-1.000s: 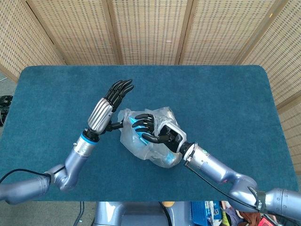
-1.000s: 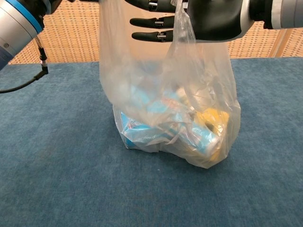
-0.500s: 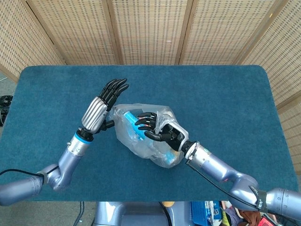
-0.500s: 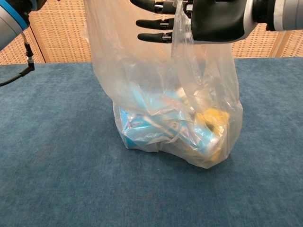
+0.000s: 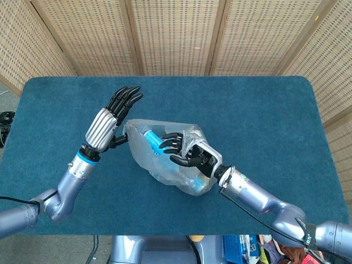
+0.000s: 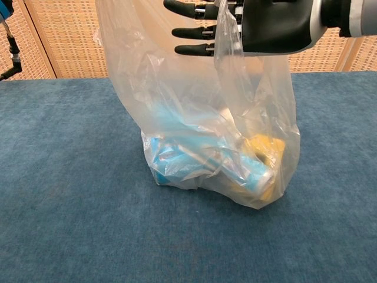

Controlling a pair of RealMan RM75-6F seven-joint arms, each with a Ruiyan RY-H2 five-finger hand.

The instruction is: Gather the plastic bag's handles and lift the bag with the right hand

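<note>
Woven screens behind, blue counter (image 5: 264, 110) out front, and the plastic bag (image 6: 206, 153) sits about mid-counter, bottom still resting on the surface. So I'd say halfway: the right hand (image 5: 190, 154) has one handle (image 6: 227, 35) draped over it, fingers reaching across the bag's mouth, but the other side isn't gathered and nothing's lifted yet. The left hand (image 5: 113, 113) is raised with fingers spread, thumb seemingly hooking the bag's left rim, stretching it open.
</note>
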